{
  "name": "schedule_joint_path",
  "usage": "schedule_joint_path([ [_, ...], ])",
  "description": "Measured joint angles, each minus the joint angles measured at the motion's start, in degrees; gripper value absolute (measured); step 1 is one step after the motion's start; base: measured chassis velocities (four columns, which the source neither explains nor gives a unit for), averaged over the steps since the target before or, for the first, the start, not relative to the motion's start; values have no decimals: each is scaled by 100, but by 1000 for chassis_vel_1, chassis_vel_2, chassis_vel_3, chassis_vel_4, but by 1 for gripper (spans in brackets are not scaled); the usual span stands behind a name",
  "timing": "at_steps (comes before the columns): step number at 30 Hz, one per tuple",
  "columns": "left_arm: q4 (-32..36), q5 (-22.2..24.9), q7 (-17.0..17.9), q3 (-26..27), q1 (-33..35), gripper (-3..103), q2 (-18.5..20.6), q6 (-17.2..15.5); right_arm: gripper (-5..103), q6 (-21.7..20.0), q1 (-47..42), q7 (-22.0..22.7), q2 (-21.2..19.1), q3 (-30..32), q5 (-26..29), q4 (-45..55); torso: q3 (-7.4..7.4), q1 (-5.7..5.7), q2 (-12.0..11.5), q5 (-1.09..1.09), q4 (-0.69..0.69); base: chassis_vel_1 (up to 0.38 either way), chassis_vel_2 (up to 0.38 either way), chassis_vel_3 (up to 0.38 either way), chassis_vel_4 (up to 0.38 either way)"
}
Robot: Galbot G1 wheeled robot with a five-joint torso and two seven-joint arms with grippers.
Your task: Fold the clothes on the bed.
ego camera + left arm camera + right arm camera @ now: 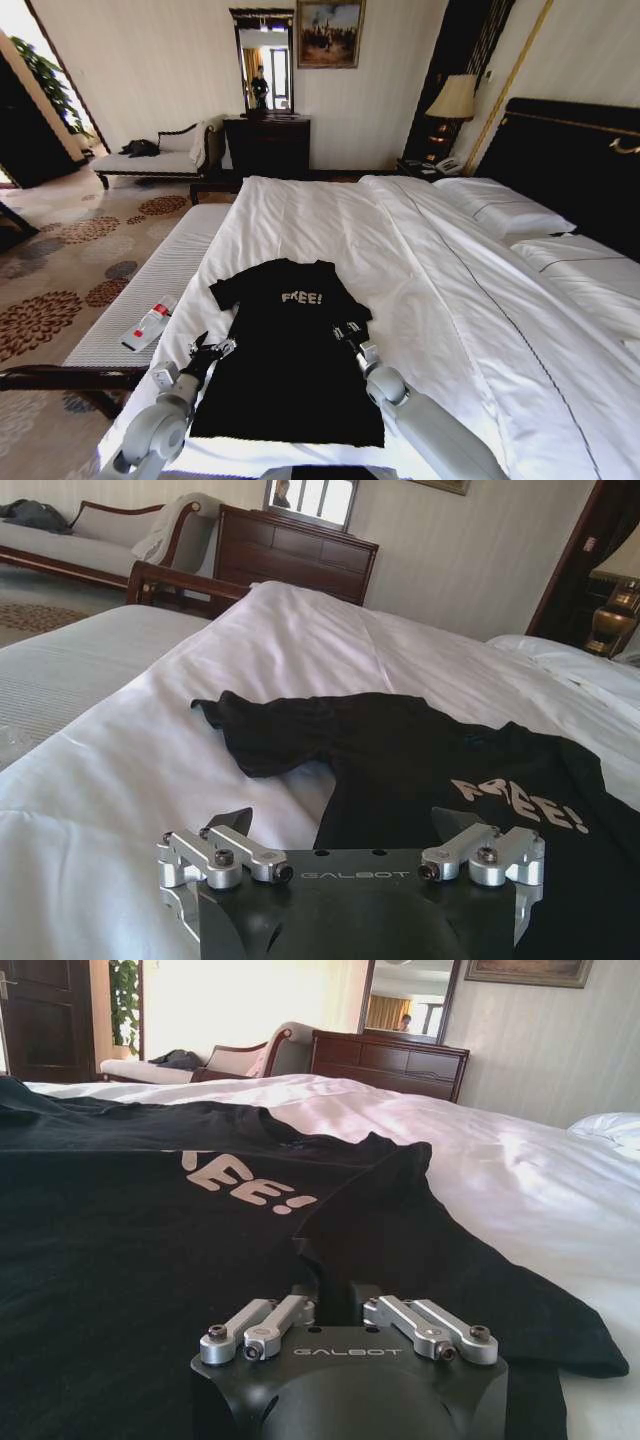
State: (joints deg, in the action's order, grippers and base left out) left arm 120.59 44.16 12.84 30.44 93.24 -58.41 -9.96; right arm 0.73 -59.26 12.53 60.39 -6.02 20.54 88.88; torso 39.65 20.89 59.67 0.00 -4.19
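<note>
So far nothing is folded: the black T-shirt [290, 350] lies flat on the bed [420, 260], left gripper [207, 352] spread at its edge, right gripper [350, 333] nearly closed on its sleeve.

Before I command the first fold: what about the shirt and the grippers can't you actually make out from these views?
- Black T-shirt: part of its right side, head view, covered by the right arm.
- Right gripper: fingertips, right wrist view, dark against shirt fabric; grip unclear.
- Left gripper: open; contact with the bed hidden by its own body.
- Small bottle on the bench: label too small to read.
</note>
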Motion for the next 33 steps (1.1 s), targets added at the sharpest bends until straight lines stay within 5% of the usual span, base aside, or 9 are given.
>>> schedule_joint_path([
  [8,-4,-48,-8,-21,18,100,-24,-1,0,2,45,9,0,-59,5,-5,0,0,0,0,0,0,0,0,0],
  [22,-3,-230,-47,-111,50,100,-95,-2,0,-129,307,147,-222,80,598,313,0,0,0,0,0,0,0,0,0],
  [33,95,-940,-163,-207,256,100,-203,22,0,-453,1106,304,-493,227,1375,291,0,0,0,1,0,0,0,0,0],
])
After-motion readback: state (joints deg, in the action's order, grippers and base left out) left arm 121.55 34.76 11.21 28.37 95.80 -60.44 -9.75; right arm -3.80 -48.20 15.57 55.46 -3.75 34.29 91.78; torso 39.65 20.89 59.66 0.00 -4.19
